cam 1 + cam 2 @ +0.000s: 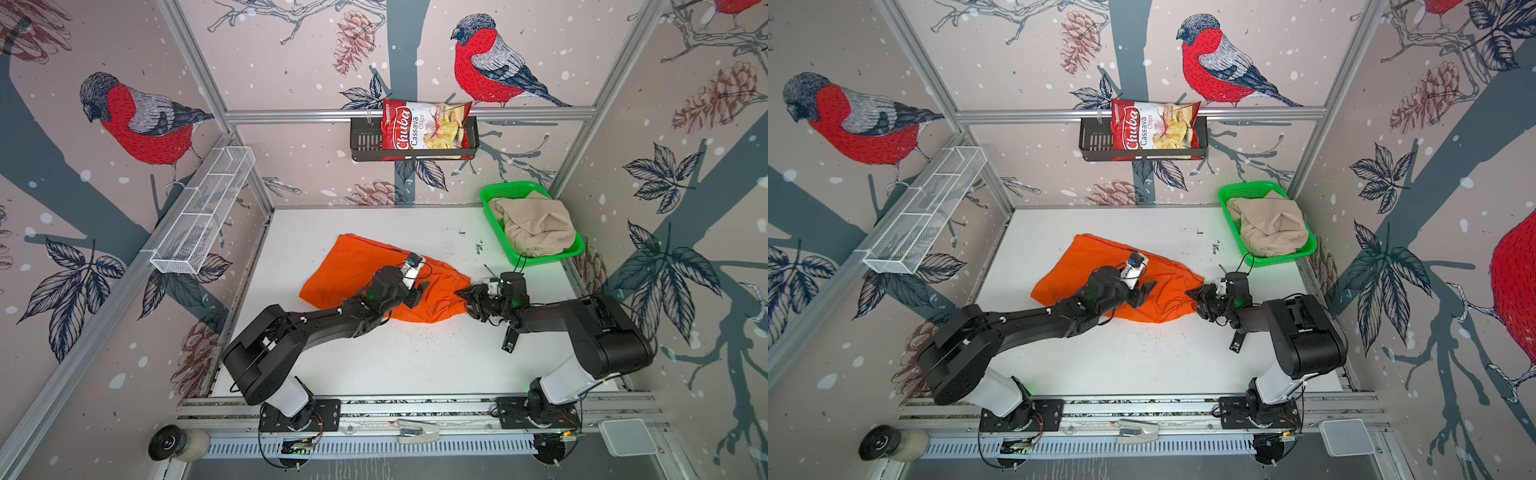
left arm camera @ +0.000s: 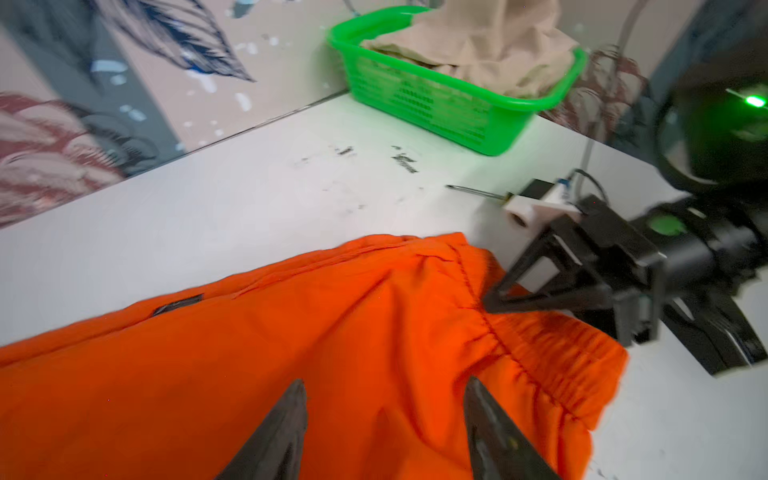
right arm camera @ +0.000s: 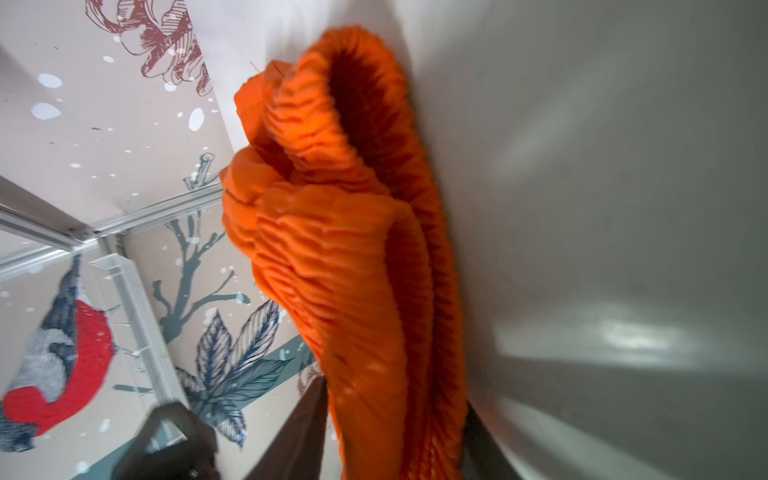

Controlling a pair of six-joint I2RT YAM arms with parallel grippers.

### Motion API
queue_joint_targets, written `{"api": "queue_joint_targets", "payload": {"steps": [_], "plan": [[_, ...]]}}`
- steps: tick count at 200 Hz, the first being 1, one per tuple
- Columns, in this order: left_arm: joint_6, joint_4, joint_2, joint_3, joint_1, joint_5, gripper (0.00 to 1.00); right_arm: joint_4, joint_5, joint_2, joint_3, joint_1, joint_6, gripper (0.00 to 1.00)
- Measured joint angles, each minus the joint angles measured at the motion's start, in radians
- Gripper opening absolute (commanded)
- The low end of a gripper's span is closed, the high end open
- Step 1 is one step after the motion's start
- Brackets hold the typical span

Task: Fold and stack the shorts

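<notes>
Orange shorts (image 1: 357, 270) lie rumpled across the middle of the white table (image 1: 374, 357), the gathered waistband at the right end and the legs reaching toward the far left. At that waistband edge the right gripper (image 1: 461, 296) is closing its fingers around the bunched elastic. The left gripper (image 2: 384, 390) moves well above the cloth near it, fingers spread. Beige shorts (image 1: 536, 226) sit heaped in the green basket (image 1: 490, 197) in the far right corner. Bare tabletop runs wide along the near edge, in front of both arms.
</notes>
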Motion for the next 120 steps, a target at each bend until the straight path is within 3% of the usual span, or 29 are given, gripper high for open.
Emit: {"api": "queue_joint_targets", "payload": {"steps": [65,120], "plan": [[-0.251,-0.252,-0.081,0.015,0.285,-0.023,0.6,-0.296,0.089,-0.09,0.108,0.005,-0.18,0.26],[-0.32,-0.372,-0.066,0.02,0.432,0.047,0.62,-0.571,0.174,-0.133,0.29,0.005,-0.348,0.24]]}}
